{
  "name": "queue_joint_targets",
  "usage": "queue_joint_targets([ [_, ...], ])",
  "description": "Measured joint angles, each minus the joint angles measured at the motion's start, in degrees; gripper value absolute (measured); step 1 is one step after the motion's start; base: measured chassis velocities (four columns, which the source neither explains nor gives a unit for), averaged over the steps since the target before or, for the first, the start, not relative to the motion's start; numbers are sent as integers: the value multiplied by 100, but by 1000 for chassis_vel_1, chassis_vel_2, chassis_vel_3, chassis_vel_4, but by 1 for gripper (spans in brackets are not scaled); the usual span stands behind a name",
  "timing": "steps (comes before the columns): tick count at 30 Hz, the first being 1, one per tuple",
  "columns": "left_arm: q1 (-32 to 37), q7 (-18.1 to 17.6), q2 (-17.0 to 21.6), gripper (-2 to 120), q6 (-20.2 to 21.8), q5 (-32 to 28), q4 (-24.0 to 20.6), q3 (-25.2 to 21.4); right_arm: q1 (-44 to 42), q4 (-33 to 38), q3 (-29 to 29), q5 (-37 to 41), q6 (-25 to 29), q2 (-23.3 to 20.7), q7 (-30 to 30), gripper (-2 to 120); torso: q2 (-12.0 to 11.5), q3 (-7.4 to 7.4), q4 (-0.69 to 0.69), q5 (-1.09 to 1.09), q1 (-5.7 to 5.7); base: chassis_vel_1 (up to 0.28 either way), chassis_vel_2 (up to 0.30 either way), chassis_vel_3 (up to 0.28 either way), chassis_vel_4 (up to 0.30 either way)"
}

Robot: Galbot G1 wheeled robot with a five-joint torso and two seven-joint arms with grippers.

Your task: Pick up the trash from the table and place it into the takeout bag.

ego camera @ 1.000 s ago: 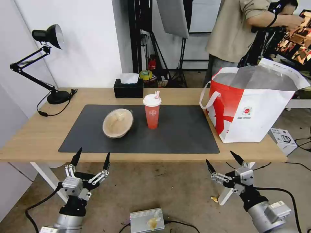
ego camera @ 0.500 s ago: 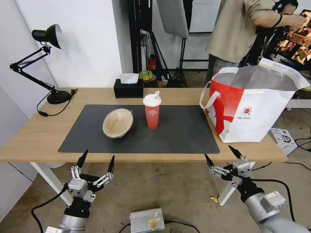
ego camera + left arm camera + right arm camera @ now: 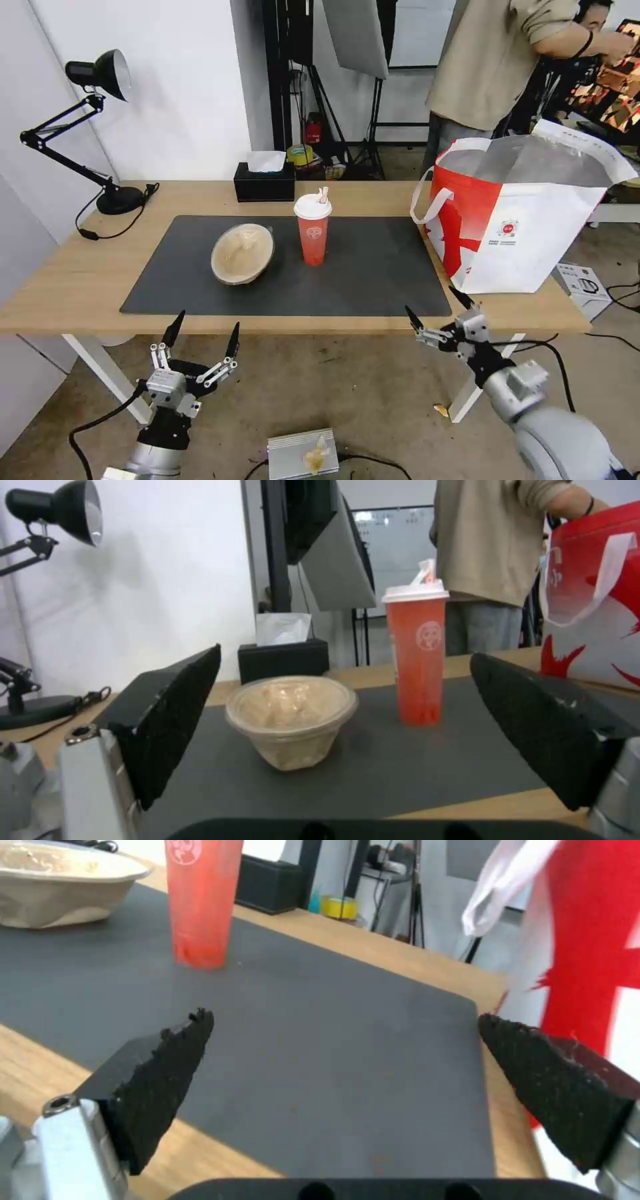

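A tan paper bowl (image 3: 243, 253) and a red drink cup (image 3: 313, 229) with a white lid stand side by side on the dark grey mat (image 3: 373, 273) of the light-wood table (image 3: 73, 280). The left wrist view faces the bowl (image 3: 291, 719) and the cup (image 3: 417, 655). The red-and-white takeout bag (image 3: 527, 213) stands open at the table's right end. My left gripper (image 3: 203, 325) hangs open just short of the table's front edge, in front of the bowl. My right gripper (image 3: 435, 305) is open at the front edge near the mat's right corner, by the bag (image 3: 587, 940).
A black desk lamp (image 3: 100, 133) stands at the table's far left corner and a black tissue box (image 3: 265, 180) at the back edge. A small silver box (image 3: 303, 453) lies on the floor between my arms. A person stands behind the bag.
Both grippers have moved inward: the left slightly right, the right up and left until its tips reach the table's front edge. Bowl, cup and bag have not moved.
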Motion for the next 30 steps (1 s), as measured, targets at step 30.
queue_joint_targets([
  [30,37,12,-244,100,-40,241,109,-39,2080,-1024,-1774,283,-354,-227,-16,100,0,0,-1,-1,0,0,0,0,0],
])
